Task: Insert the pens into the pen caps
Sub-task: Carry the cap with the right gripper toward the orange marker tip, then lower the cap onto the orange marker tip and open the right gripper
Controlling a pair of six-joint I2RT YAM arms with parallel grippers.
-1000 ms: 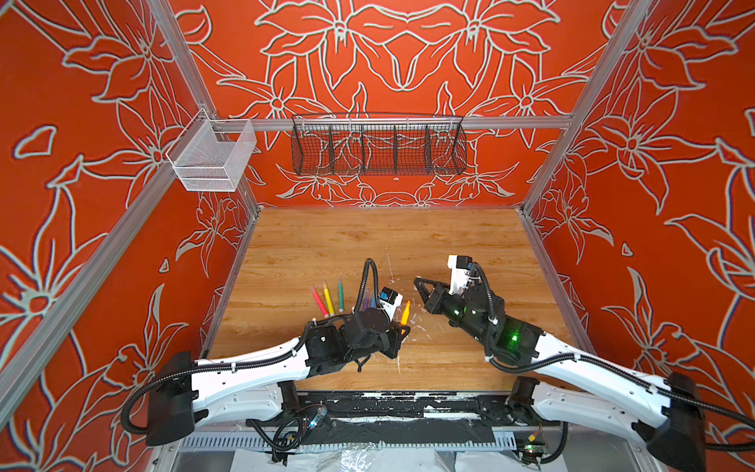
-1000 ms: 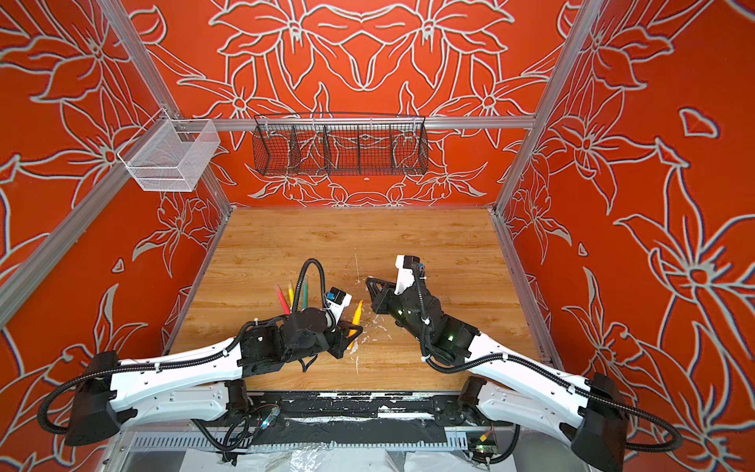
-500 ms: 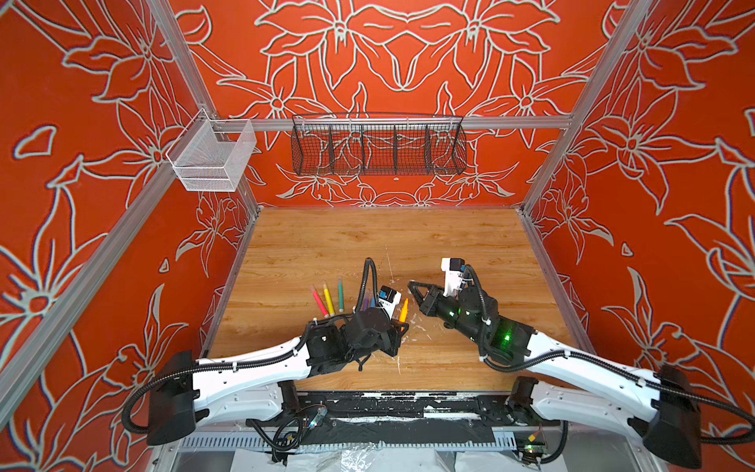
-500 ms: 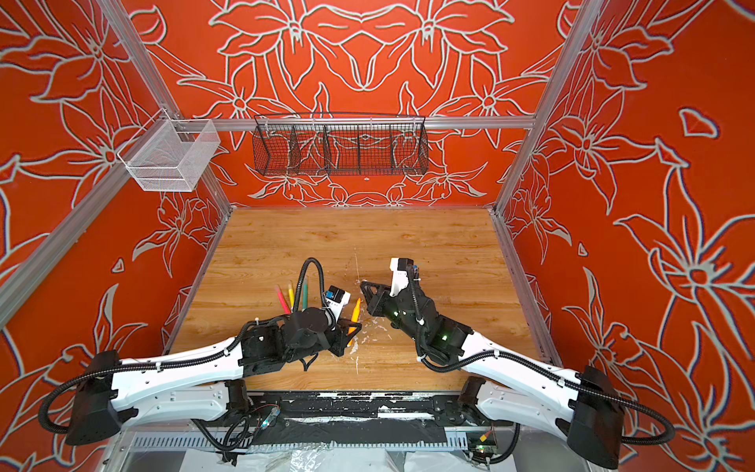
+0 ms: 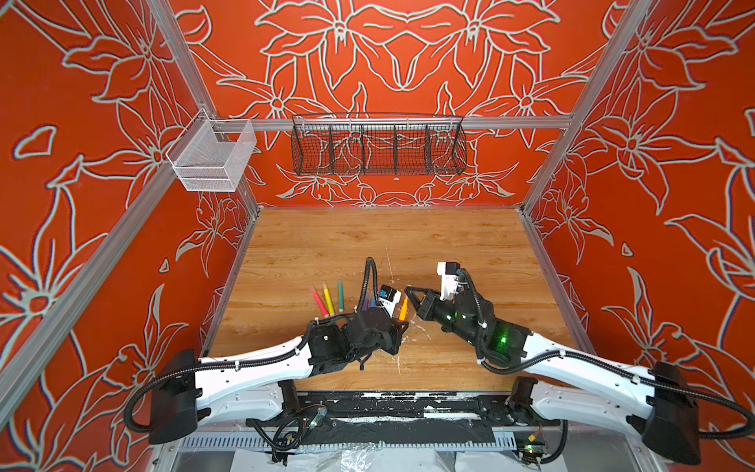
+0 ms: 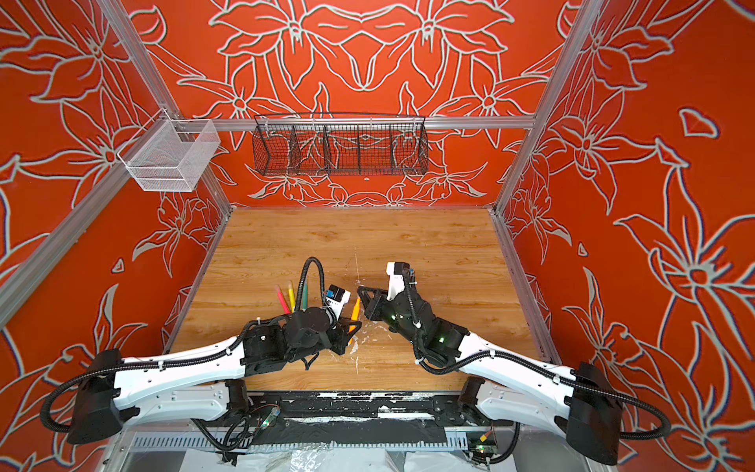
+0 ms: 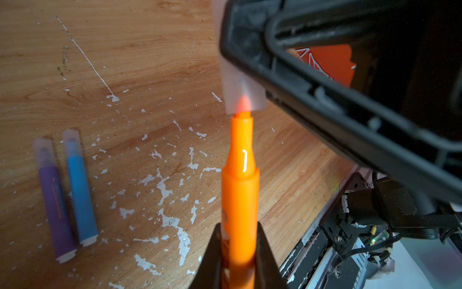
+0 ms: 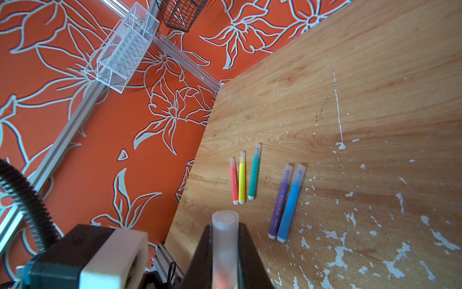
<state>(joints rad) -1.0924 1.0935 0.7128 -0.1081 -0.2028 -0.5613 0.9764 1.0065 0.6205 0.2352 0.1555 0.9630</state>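
Observation:
My left gripper [image 7: 238, 230] is shut on the orange pen [image 7: 240, 195], which points up and away from it. Shut on a clear pen cap [image 8: 225, 240], my right gripper [image 8: 225, 230] holds the cap's mouth [image 7: 243, 100] over the pen's tip, and orange shows inside. In both top views the two grippers [image 5: 402, 325] [image 5: 408, 291] meet near the table's front middle. Red-pink [image 8: 234, 182], yellow [image 8: 242, 180], green [image 8: 253, 172], purple [image 8: 281, 200] and blue [image 8: 291, 202] pens lie on the wood to the left, each wearing a clear cap.
White paint flecks [image 7: 162, 190] mark the wood around the grippers. A white mesh basket [image 5: 212, 157] hangs on the left wall and a black wire basket [image 5: 378, 147] on the back wall. The black front rail [image 5: 388, 402] runs below the arms.
My right gripper has moved left with the cap toward the orange pen, bringing the cap onto its tip. The left gripper has barely moved.

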